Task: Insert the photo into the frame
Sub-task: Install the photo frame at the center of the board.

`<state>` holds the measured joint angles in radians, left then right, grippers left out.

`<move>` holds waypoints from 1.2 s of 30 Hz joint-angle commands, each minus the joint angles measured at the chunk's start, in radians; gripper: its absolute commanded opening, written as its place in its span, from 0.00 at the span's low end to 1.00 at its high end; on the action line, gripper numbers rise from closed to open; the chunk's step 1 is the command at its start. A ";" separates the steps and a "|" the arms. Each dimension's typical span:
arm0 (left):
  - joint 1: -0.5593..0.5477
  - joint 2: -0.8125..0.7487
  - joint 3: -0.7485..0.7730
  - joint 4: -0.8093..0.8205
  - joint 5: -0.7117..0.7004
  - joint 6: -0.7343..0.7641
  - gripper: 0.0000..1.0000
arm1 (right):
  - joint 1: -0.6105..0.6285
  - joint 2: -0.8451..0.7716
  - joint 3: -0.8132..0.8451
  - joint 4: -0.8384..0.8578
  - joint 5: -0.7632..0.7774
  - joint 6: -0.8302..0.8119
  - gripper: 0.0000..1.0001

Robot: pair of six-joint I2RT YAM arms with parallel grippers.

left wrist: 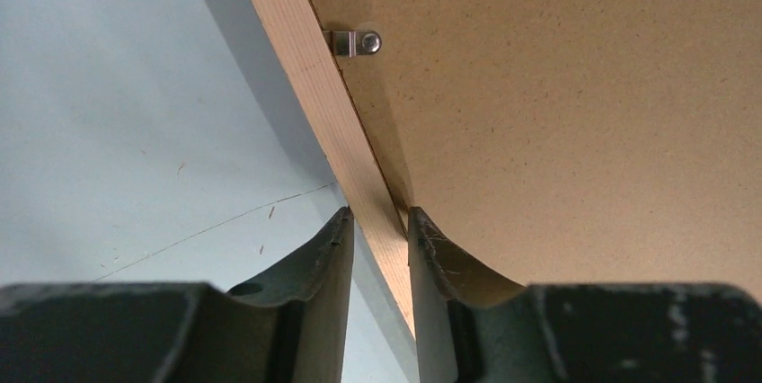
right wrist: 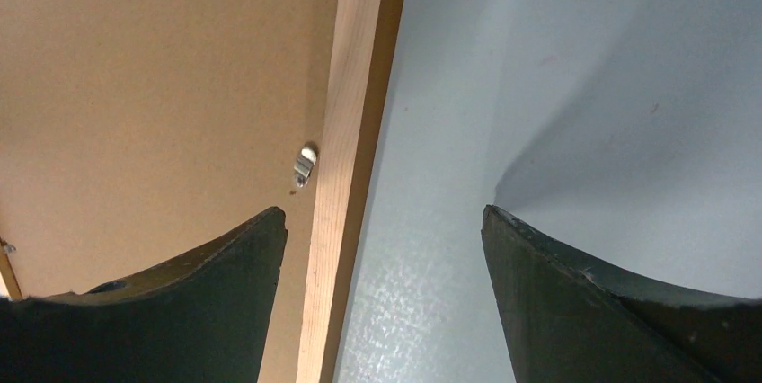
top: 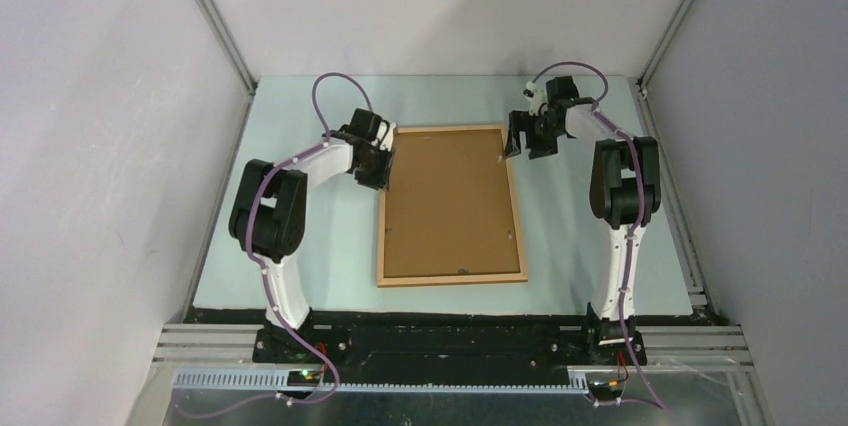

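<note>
The frame (top: 450, 279) is a thin light wooden rectangle lying back side up at the table's middle, with a plain brown backing board (top: 450, 201) inside it. The photo is not visible in any view. My left gripper (top: 378, 168) is at the frame's left rail near the far corner. In the left wrist view the gripper (left wrist: 379, 217) is closed narrowly on that rail (left wrist: 310, 77). My right gripper (top: 520, 146) is at the far right corner. In the right wrist view it (right wrist: 385, 217) is wide open and straddles the right rail (right wrist: 355, 86).
Small metal clips (left wrist: 355, 41) (right wrist: 305, 165) sit on the inner edge of the rails against the board (left wrist: 557, 104). The pale table (top: 300, 236) has grey walls on both sides and behind.
</note>
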<state>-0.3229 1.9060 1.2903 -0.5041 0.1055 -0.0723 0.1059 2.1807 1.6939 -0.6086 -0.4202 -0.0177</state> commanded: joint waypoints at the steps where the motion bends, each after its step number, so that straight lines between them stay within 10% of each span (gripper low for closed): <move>1: 0.004 0.003 -0.009 0.032 0.030 -0.019 0.32 | 0.017 0.038 0.087 -0.010 0.032 0.028 0.83; 36: 0.010 0.005 -0.032 0.039 0.098 -0.050 0.24 | 0.143 0.128 0.216 -0.124 0.287 0.037 0.50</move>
<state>-0.3069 1.9076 1.2774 -0.4862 0.1608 -0.1257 0.2413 2.2860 1.8729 -0.7174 -0.1642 0.0261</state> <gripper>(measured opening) 0.251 0.526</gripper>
